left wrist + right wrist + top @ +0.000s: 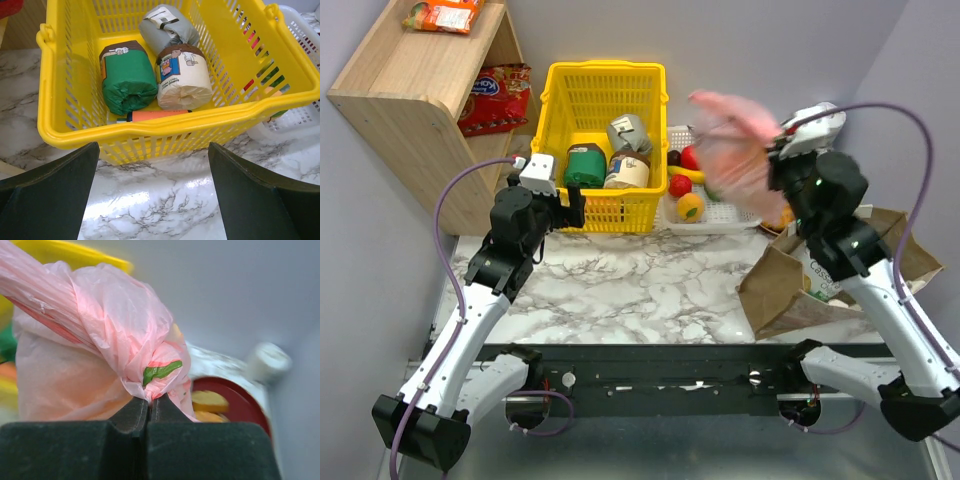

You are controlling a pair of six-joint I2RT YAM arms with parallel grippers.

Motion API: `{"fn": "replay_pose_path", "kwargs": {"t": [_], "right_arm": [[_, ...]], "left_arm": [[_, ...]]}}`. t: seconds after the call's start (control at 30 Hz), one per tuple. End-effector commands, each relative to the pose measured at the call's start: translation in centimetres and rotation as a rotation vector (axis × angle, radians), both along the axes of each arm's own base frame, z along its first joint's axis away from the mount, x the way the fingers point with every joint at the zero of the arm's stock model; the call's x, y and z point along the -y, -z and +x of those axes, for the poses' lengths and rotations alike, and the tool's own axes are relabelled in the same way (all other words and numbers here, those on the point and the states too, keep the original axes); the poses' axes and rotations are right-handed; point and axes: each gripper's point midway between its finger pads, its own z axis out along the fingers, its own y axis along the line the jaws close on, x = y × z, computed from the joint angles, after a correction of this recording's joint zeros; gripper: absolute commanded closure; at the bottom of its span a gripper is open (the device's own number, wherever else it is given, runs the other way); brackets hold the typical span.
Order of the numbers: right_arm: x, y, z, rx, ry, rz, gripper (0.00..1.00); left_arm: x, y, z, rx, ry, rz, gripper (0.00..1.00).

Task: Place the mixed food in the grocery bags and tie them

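My right gripper (149, 407) is shut on a bunched fold of the pink plastic grocery bag (100, 340). In the top view the bag (735, 150) hangs blurred in the air above the white tray (720, 222), held up by the right gripper (772, 158). The brown paper bag (785, 290) lies slumped on the marble at the right. Bananas (688, 174), a small orange fruit (690, 207) and a red fruit (681, 185) sit on the tray. My left gripper (575, 207) stands open and empty at the front wall of the yellow basket (150, 130), its fingers (50, 195) wide apart.
The yellow basket (605, 130) holds soft plastic-wrapped packages (180, 80). A wooden shelf (410, 95) with snack packets (495, 95) stands at the back left. A red bowl (225, 400) with yellow pieces shows behind the pink bag.
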Motion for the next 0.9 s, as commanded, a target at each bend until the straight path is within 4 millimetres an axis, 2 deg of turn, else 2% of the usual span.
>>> {"fn": "replay_pose_path", "kwargs": {"t": [0.0, 0.1, 0.13, 0.27, 0.4, 0.5, 0.53, 0.63, 0.67, 0.7, 0.73, 0.77, 0.8, 0.87], "right_arm": [[12.2, -1.9, 0.2, -0.012, 0.433, 0.089, 0.99], [16.0, -4.0, -2.1, 0.067, 0.534, 0.148, 0.99], [17.6, -4.0, -2.8, 0.073, 0.612, 0.143, 0.99], [21.7, -3.4, -5.7, 0.056, 0.865, 0.115, 0.99], [23.9, -4.5, -9.4, 0.106, 0.979, 0.131, 0.99], [24.6, -4.2, -10.2, 0.105, 1.023, 0.114, 0.99], [24.7, -3.7, -10.3, 0.093, 1.033, 0.102, 0.99], [24.5, 0.6, -10.0, 0.013, 1.038, 0.102, 0.99], [24.2, 1.6, -10.5, 0.006, 1.019, 0.126, 0.99], [23.7, 4.1, -10.1, -0.022, 1.012, 0.206, 0.99], [23.4, 5.6, -10.3, -0.052, 0.998, 0.218, 0.99], [23.3, 6.2, -10.9, -0.037, 0.989, 0.262, 0.99], [23.0, 7.9, -10.8, -0.046, 0.993, 0.325, 0.97], [22.1, 9.4, -10.7, -0.069, 0.947, 0.398, 0.87]], "left_arm": [[-0.3, -0.8, -0.1, 0.041, -0.013, -0.015, 0.01], [-0.2, -0.9, -0.2, 0.040, -0.007, -0.025, 0.01], [-0.1, -0.8, -0.1, 0.035, -0.004, -0.025, 0.01], [0.1, -1.0, -0.3, 0.041, 0.003, -0.038, 0.01], [-0.1, -1.2, -0.3, 0.045, -0.005, -0.045, 0.01], [0.0, -1.6, -0.6, 0.055, -0.003, -0.062, 0.01], [0.1, -1.8, -0.8, 0.063, 0.005, -0.068, 0.01], [0.4, -2.3, -1.2, 0.078, 0.014, -0.075, 0.01], [0.4, -2.3, -1.2, 0.082, 0.015, -0.073, 0.01], [0.4, -2.5, -1.3, 0.089, 0.010, -0.076, 0.01], [0.4, -2.6, -1.5, 0.094, 0.012, -0.076, 0.01], [0.5, -2.6, -1.6, 0.096, 0.009, -0.073, 0.01], [0.6, -2.7, -1.7, 0.099, 0.012, -0.074, 0.01], [1.1, -3.0, -2.1, 0.110, 0.026, -0.079, 0.01]]}}
